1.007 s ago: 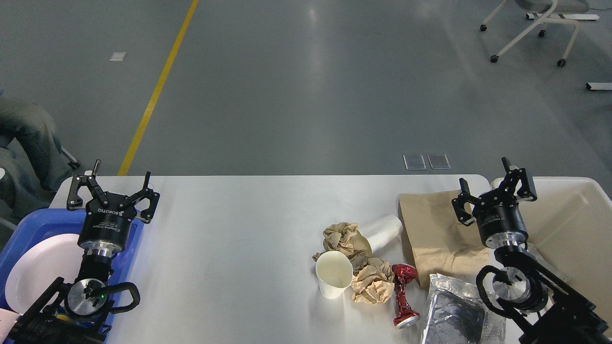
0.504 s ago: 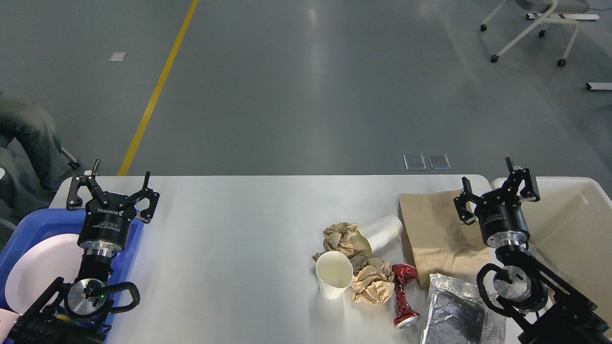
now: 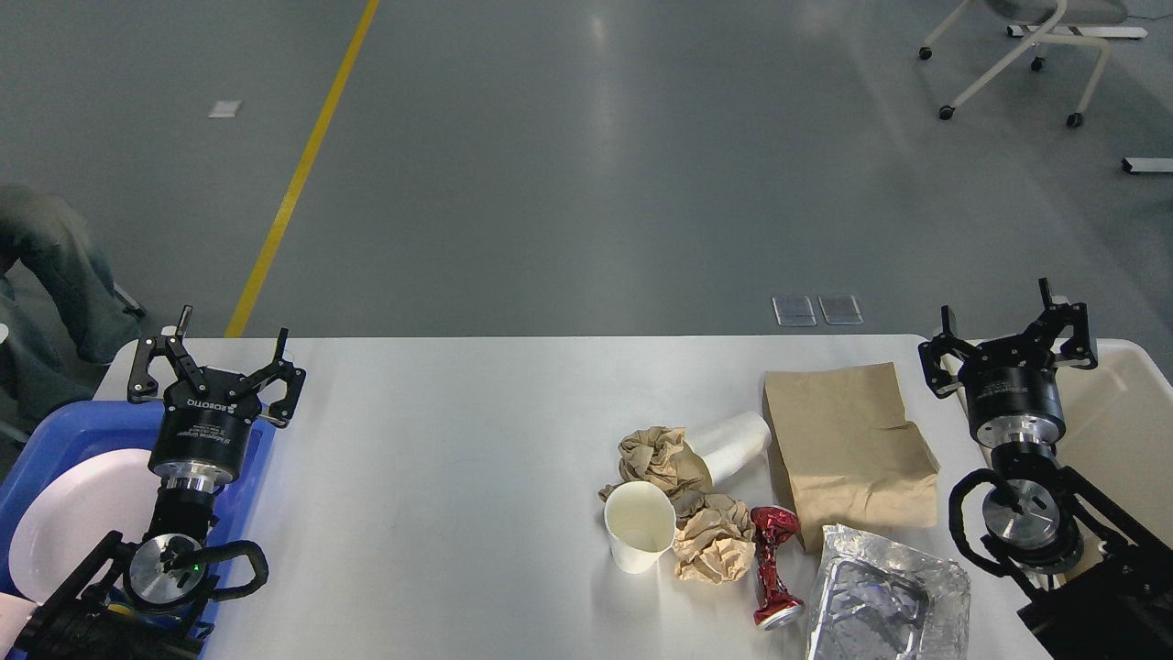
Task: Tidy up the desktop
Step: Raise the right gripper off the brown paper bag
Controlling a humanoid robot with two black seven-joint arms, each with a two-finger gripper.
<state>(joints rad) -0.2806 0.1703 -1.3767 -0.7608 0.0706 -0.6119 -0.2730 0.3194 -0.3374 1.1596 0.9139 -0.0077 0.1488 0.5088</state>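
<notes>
Grey floor with a yellow line lies beyond the desktop (image 3: pixel 458 440), which fills the lower view. Litter clusters toward its right half near the front edge: an upright paper cup (image 3: pixel 640 527), a tipped cup (image 3: pixel 733 445), two crumpled paper wads (image 3: pixel 710 547), a crushed red can (image 3: pixel 772 566), a flat brown bag (image 3: pixel 843 449) and a foil tray (image 3: pixel 884 600). Probably it is heaped there for the cream bin (image 3: pixel 1123 412) off the right edge. The right gripper (image 3: pixel 1008 344) hangs spread and empty over that edge; the left gripper (image 3: pixel 215 367) is likewise spread, holding nothing, above the blue tray (image 3: pixel 46 431) with its white plate (image 3: pixel 69 518).
</notes>
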